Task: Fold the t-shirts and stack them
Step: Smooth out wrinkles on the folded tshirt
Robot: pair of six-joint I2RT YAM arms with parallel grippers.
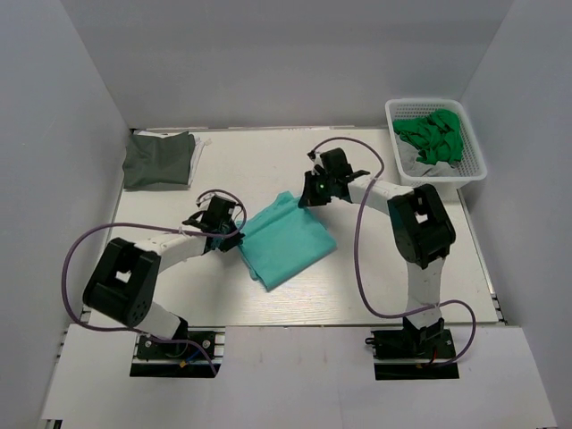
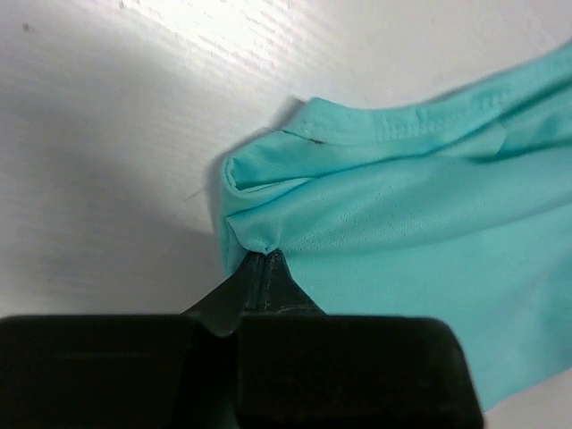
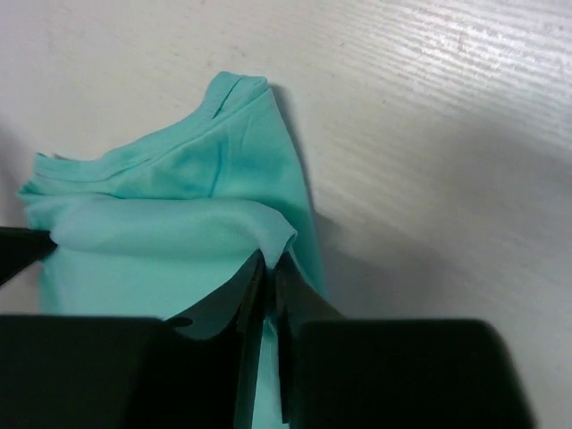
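White table (image 1: 268, 161), teal t-shirt (image 1: 288, 243) lying diagonally

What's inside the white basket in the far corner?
A crumpled bright green cloth fills the white plastic mesh basket. A bit of grey shows beside it; whatever lies underneath is covered.

Teal short-sleeved cloth t-shirt (image 1: 288, 243) lies flat mid-bench on the white wood-grain bench (image 1: 268, 161). Dark grey-olive folded cloth t-shirt (image 1: 159, 160) sits in the far-left corner, well apart. White plastic mesh basket (image 1: 450, 180) sits in the far-right corner, with crumpled green cloth (image 1: 433, 136) in it.
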